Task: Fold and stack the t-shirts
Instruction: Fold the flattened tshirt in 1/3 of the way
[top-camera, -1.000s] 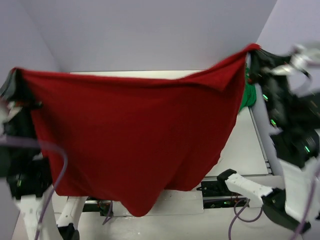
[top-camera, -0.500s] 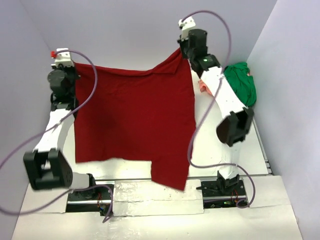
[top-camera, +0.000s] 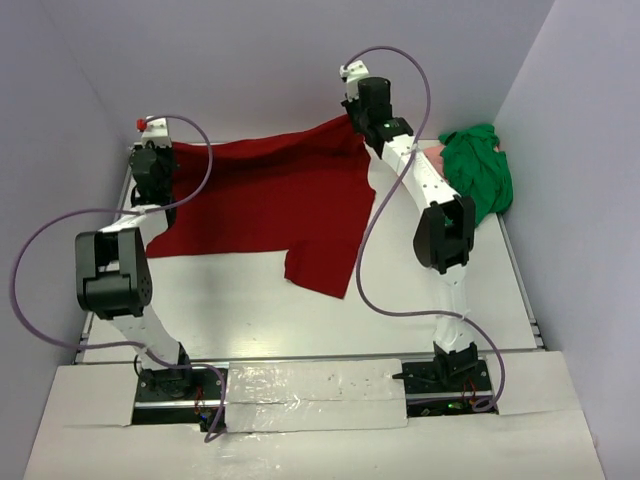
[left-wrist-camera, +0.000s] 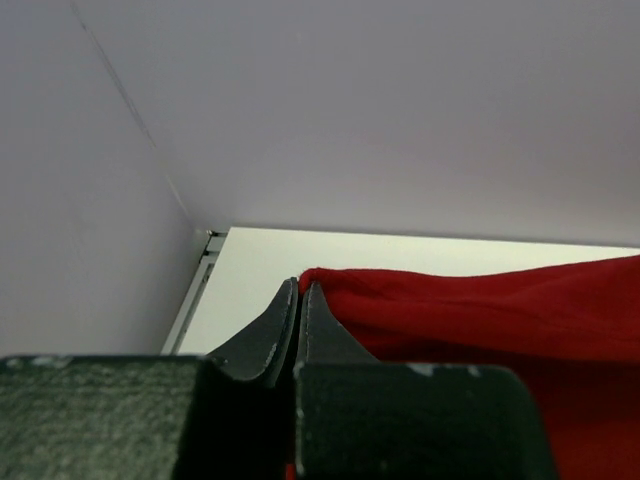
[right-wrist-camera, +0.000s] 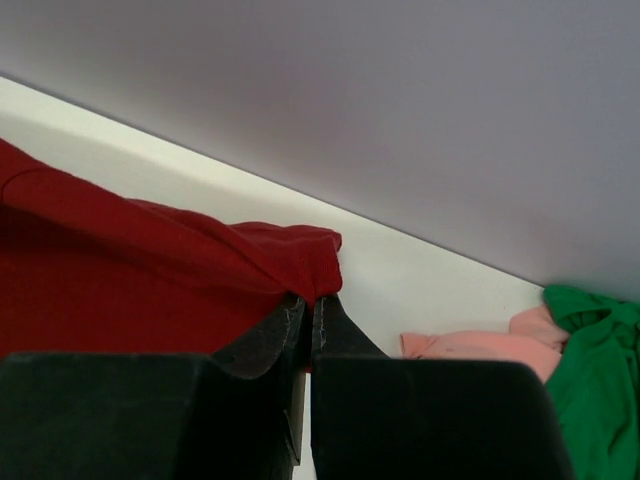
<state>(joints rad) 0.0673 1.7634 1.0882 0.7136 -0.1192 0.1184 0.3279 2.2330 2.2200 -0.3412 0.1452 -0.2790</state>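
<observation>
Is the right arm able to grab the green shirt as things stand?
Probably not yet: the right gripper is shut on the maroon shirt. The green shirt lies uncovered beside that arm, so after letting go the way looks free.

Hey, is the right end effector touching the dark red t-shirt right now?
Touching. The right wrist view shows the right end effector shut on a corner of the dark red t-shirt, the cloth pinched between its fingertips.

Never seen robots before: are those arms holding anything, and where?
The large dark red cloth t-shirt: left gripper pinches its far left corner, right gripper its far right corner.
</observation>
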